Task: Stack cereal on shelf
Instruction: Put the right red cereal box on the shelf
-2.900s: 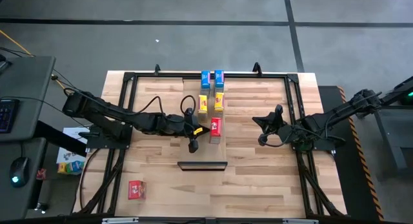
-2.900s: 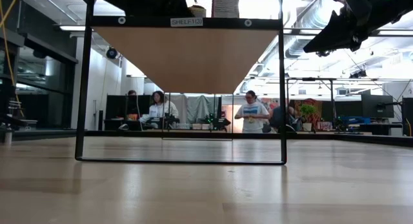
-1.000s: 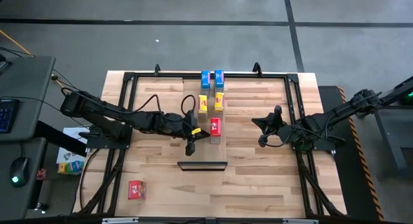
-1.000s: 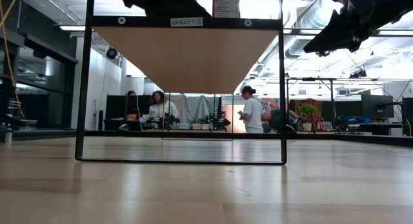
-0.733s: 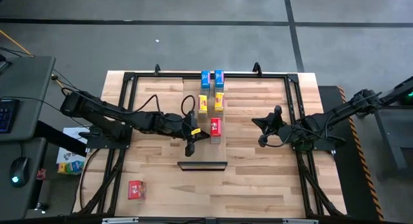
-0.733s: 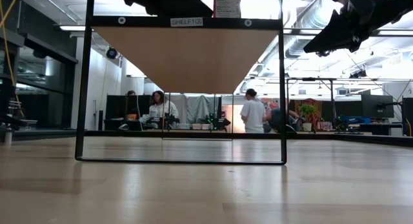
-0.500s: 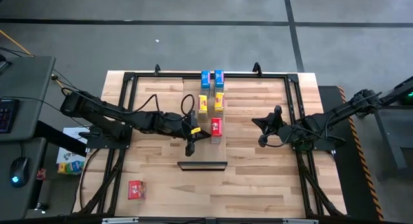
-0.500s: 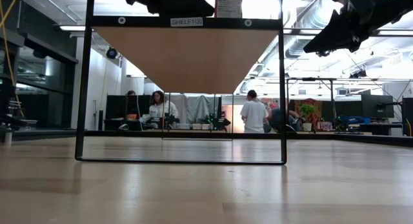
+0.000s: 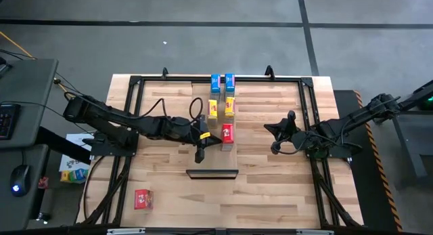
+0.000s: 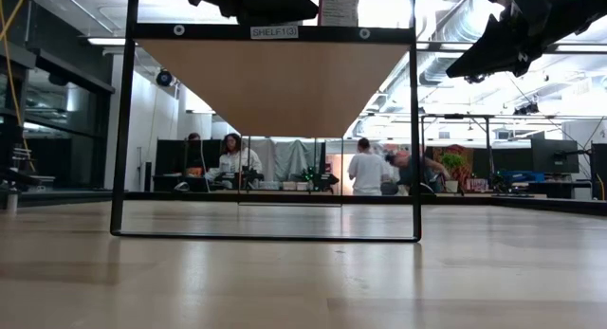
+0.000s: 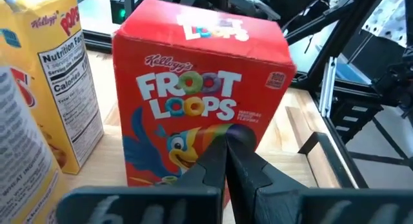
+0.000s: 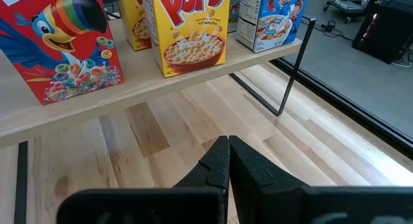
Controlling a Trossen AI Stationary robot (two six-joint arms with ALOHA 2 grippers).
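Observation:
The shelf (image 9: 224,159) is a pale plank raised on a black frame, with its dark lip (image 9: 212,173) at the near end. On it stand two blue boxes (image 9: 222,82), two yellow boxes (image 9: 221,107) and a red Froot Loops box (image 9: 226,133). A second red box (image 9: 142,198) lies on the table at the near left. My left gripper (image 11: 226,143) is shut at the standing red box's left side (image 9: 211,136). My right gripper (image 12: 229,146) is shut and empty, well above the table to the right of the shelf (image 9: 276,135). My left gripper's shut fingertips (image 11: 240,141) meet the lower middle of the red box's printed front face (image 11: 187,143). The fingers come level from the table's left. The box stands upright on the shelf, beside a yellow box (image 11: 58,88).
The black shelf frame (image 10: 414,130) and the table's black rails (image 9: 308,113) stand around the work area. People move in the room beyond the table (image 10: 365,173). The right arm shows high in the low view (image 10: 522,30).
My left gripper has crept a little toward the table's right edge against the red box on the shelf. The box has slid slightly the same way and stays upright. A person in the room behind has walked and turned.

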